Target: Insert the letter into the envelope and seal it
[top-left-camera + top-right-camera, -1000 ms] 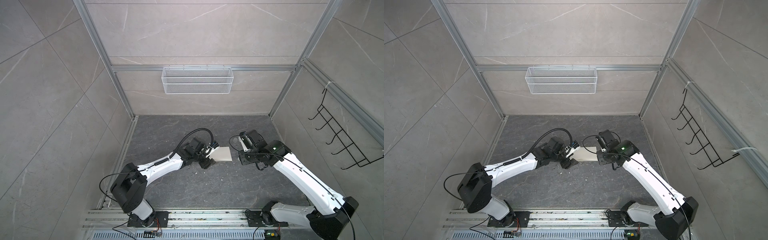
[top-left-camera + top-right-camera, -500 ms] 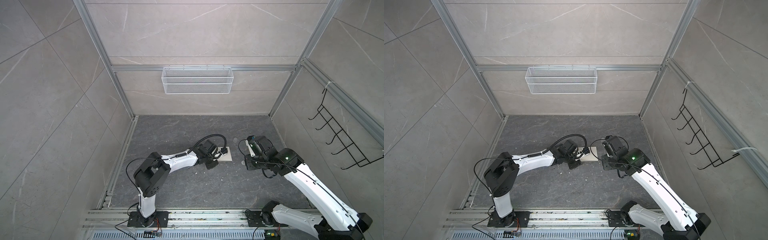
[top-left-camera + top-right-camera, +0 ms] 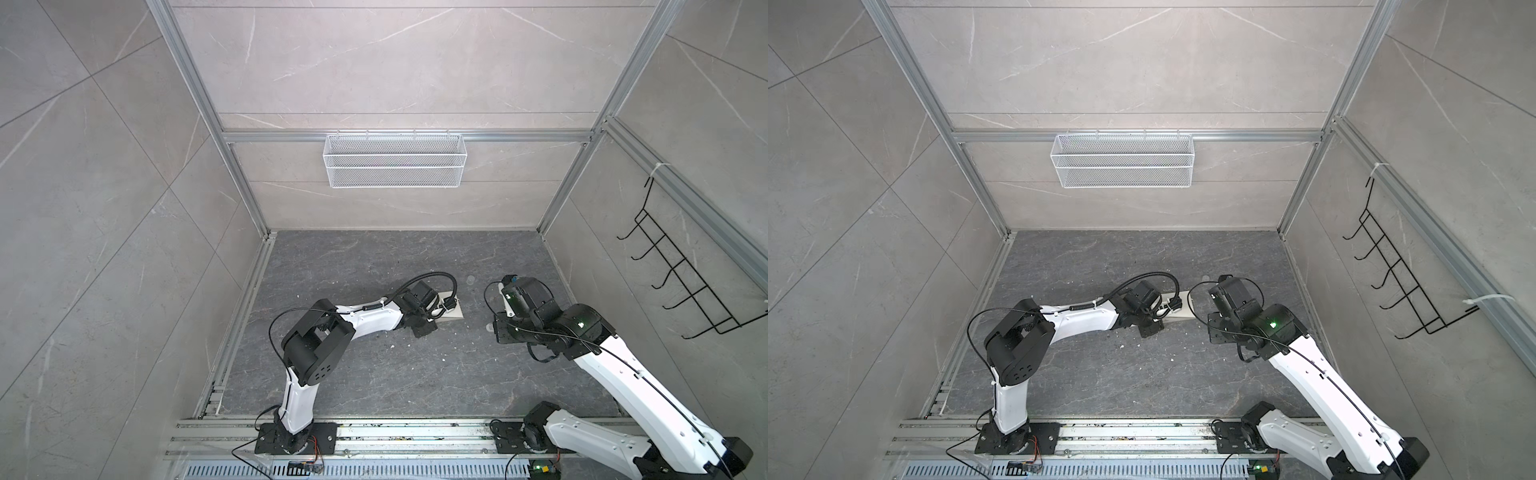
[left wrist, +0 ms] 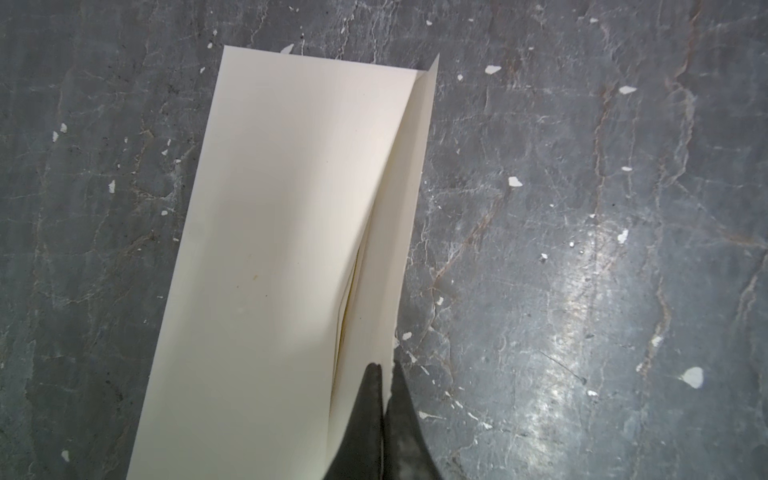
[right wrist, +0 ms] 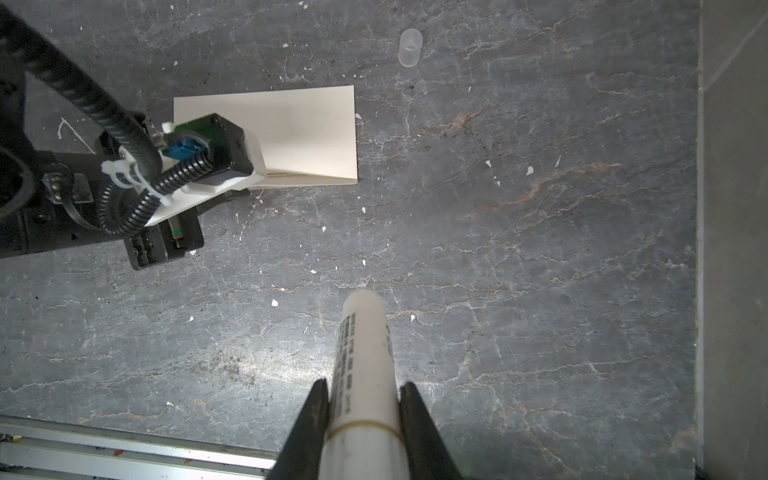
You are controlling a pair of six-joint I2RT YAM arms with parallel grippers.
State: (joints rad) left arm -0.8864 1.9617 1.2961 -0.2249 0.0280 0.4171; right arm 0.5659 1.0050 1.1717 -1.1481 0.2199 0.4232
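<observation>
The cream-white envelope (image 4: 291, 232) lies flat on the dark stone floor, also seen in both top views (image 3: 454, 318) (image 3: 1183, 316) and in the right wrist view (image 5: 307, 129). My left gripper (image 4: 384, 368) is shut on the edge of its long flap (image 4: 411, 174), which stands slightly lifted. The letter is hidden; only a thin tan line shows in the gap under the flap. My right gripper (image 5: 365, 384) is shut on a white glue stick (image 5: 363, 332), held above bare floor to the right of the envelope.
A clear cap (image 5: 410, 48) lies on the floor beyond the envelope. Small white paper flecks (image 4: 692, 376) dot the floor. A wire basket (image 3: 394, 160) hangs on the back wall, a black hook rack (image 3: 681, 286) on the right wall, and rails (image 3: 374, 436) run along the front.
The left gripper's jaws have closed on the envelope's flap edge. My right arm has drawn back to the right with the glue stick, away from the envelope.
</observation>
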